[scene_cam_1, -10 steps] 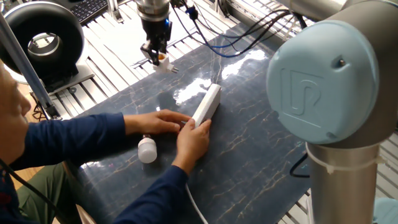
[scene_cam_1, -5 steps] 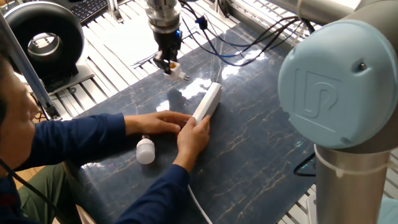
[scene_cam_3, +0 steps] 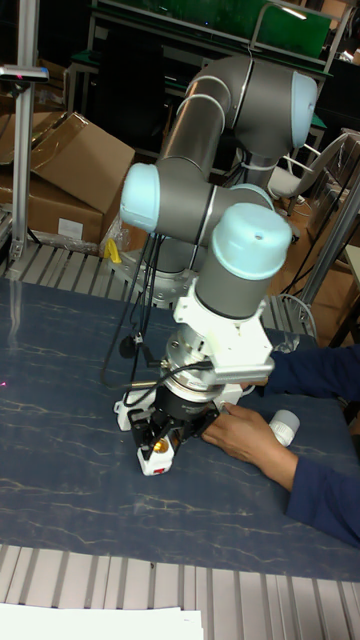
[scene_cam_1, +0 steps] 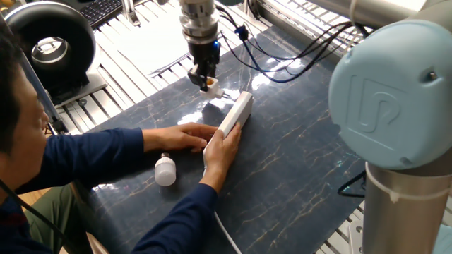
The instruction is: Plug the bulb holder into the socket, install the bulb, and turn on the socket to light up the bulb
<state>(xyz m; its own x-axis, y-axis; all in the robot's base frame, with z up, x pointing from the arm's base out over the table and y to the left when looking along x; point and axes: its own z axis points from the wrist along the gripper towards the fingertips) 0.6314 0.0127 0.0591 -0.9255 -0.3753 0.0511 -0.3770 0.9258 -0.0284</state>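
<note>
Since the earlier frame the gripper point(scene_cam_1: 207, 79) has moved right and nearer the long white rectangular socket point(scene_cam_1: 235, 115), its fingers pinching the small white bulb holder with an orange opening point(scene_cam_1: 210, 87) just above the dark marbled desk point(scene_cam_1: 296, 162). The arm points straight down. One white round-topped bulb point(scene_cam_1: 165, 170) lies near the person's two hands point(scene_cam_1: 220, 152), which steady the single socket.
</note>
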